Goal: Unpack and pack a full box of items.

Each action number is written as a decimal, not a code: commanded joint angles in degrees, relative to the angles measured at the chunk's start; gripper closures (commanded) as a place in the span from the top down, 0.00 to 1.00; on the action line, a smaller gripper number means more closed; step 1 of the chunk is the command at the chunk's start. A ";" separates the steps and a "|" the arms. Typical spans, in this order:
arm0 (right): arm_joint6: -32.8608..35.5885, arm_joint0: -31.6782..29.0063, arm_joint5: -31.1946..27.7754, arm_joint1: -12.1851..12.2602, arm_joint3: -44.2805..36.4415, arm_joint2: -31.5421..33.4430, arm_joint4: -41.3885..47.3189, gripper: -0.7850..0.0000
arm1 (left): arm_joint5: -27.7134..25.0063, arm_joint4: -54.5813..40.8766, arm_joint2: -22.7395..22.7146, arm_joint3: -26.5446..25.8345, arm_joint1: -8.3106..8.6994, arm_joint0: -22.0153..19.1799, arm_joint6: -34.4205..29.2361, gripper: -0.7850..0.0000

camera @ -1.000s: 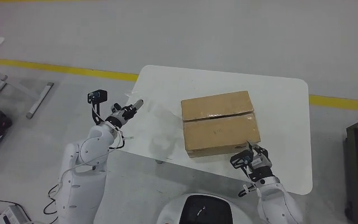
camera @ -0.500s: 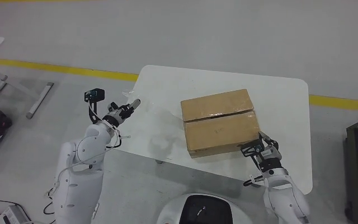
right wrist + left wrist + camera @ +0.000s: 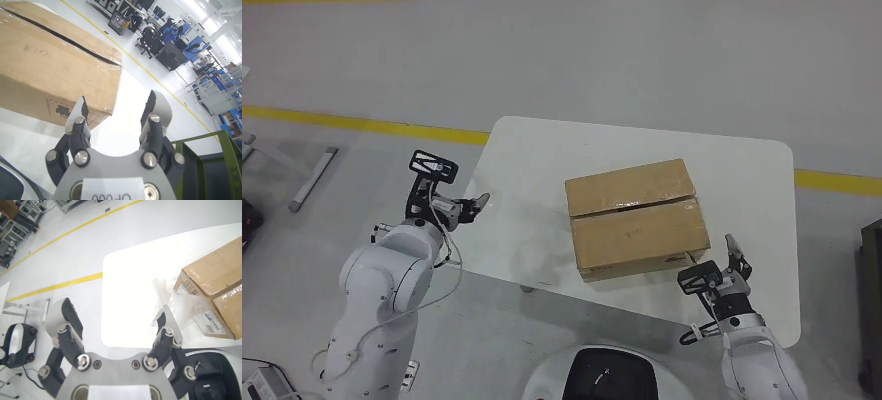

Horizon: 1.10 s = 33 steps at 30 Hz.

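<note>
A closed cardboard box [image 3: 637, 218] with a slit along its top seam sits in the middle of the white table [image 3: 542, 160]. My left gripper [image 3: 474, 205] hangs open at the table's left edge, well away from the box [image 3: 213, 275]. In the left wrist view the gripper [image 3: 115, 308] holds nothing, but a crumpled strip of clear film [image 3: 160, 292] clings to one fingertip [image 3: 164, 315]. My right gripper [image 3: 714, 263] stands open at the box's near right corner. In the right wrist view that gripper [image 3: 117, 98] frames the corner of the box [image 3: 47, 62], without gripping it.
A green metal cart [image 3: 208, 151] stands off the table's right side; its dark edge [image 3: 872, 300] shows in the top view. A yellow floor line [image 3: 362, 125] runs behind the table. Bare tabletop [image 3: 128, 285] lies left of the box.
My left wrist has turned and its gripper, narrow before, now stands open slightly nearer the robot. My right gripper has slid right along the box's near side to its right corner.
</note>
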 commanded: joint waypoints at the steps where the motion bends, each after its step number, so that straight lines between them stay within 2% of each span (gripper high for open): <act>1: -0.23 0.07 -0.09 -0.02 0.57 -0.10 0.09 0.88 | -1.60 1.10 0.12 -1.23 0.17 0.03 0.06 1.00; 5: -0.43 0.35 0.06 -0.08 1.80 -0.19 0.43 0.90 | -5.28 -1.33 -0.18 -3.28 0.42 0.49 0.44 1.00; 16: -1.93 0.01 0.02 -0.11 2.12 0.16 1.91 0.98 | -8.97 -20.25 -7.22 -4.61 0.71 0.73 6.82 1.00; 22: -2.24 -0.55 0.02 -0.03 2.00 0.63 2.07 1.00 | -11.22 -23.36 -7.07 -4.61 1.24 0.01 7.04 1.00; 26: -2.57 -1.00 0.08 0.01 1.55 0.77 2.00 1.00 | -10.21 -24.23 -6.05 -4.61 1.53 -1.05 6.95 1.00; 33: -4.39 -3.08 1.53 0.17 -1.00 3.23 5.33 1.00 | -3.04 -22.90 -3.97 -4.61 1.71 -3.03 7.82 1.00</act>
